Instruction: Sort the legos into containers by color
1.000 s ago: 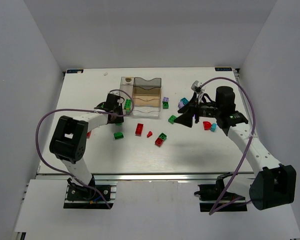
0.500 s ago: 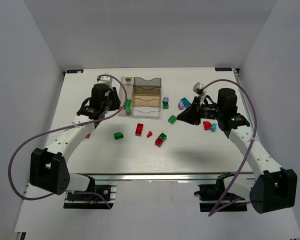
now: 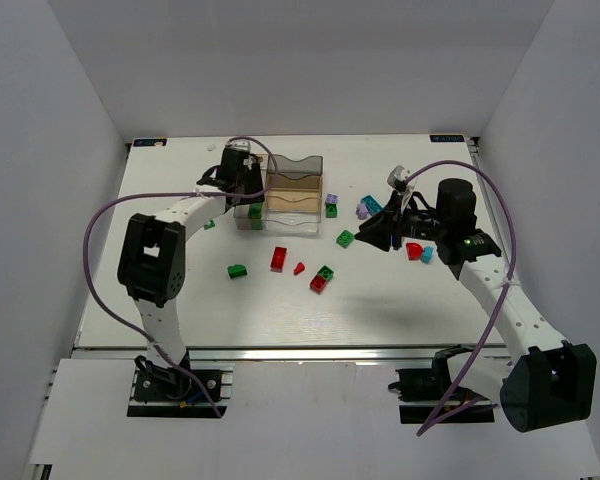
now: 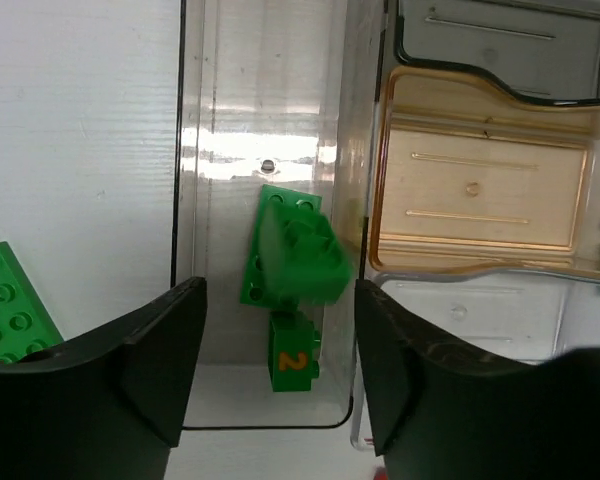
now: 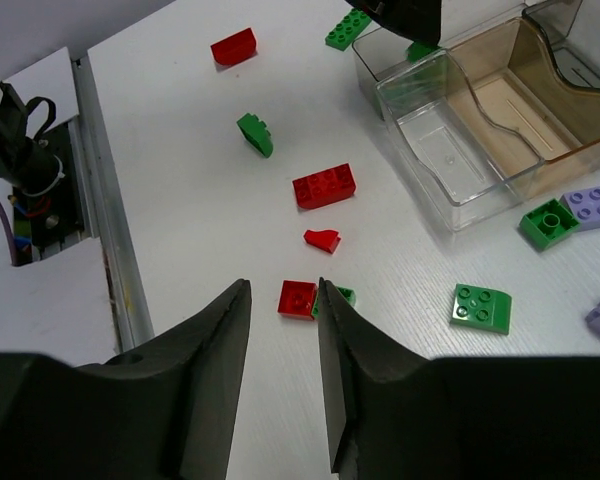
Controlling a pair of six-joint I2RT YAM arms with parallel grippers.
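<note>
Beneath the left tool (image 3: pixel 246 192), top view, sits the containers' (image 3: pixel 294 206) narrow compartment; that arm reaches forward, while the right tool (image 3: pixel 365 235) is held high, pointing nearly level. Left wrist: fingers (image 4: pixel 150 360) stand wide, a green brick (image 4: pixel 302 255) (blurred, seemingly mid-drop) free between them, greens (image 4: pixel 292 365) below. Right wrist: fingers (image 5: pixel 200 380) barely parted, empty, a red brick (image 5: pixel 298 298) just beyond; grasping it calls for widening.

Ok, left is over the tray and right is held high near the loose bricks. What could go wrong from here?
1. The green brick looks blurred, apparently dropping from the open left gripper, close to the narrow compartment's right wall. It could bounce off the bricks below into the next compartment.
2. Ahead of the right gripper, a red brick touches a green one; a grab there may lift both colours.
</note>
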